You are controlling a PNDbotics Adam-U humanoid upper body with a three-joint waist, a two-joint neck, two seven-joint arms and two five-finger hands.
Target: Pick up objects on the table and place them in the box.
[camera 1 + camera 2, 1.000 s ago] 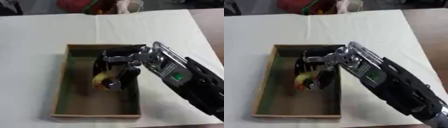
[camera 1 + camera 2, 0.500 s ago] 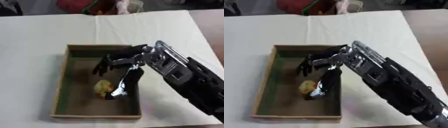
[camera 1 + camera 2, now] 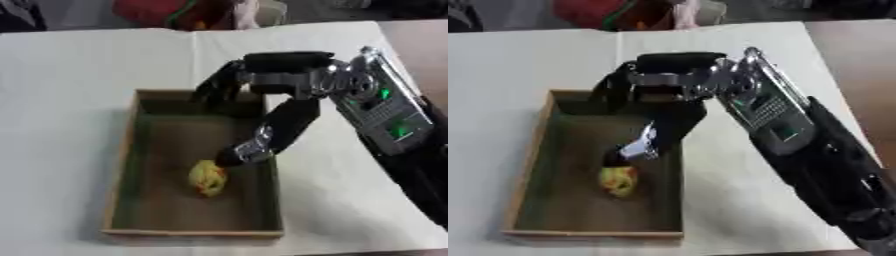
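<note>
**White table, one item boxed**

White cloth covers the table where the box sits, and a small yellow object already lies on the box floor, just below the thumb tip of the robot's right hand. That hand hangs above the box with its fingers close together and bent downward over the far wall, the thumb reaching down toward the object; whether it touches the object cannot be told, and the hand holds nothing. The left hand shows in neither view.

Judged from the views, this placement is done. No other loose item shows on the cloth near the fingers; red and green shapes at the far edge cannot be made out, so what remains of the task is unclear.

A second ago the fingers were curled around the yellow object low inside the box. Since then they have opened and the hand has risen, leaving the object resting beneath the thumb.
</note>
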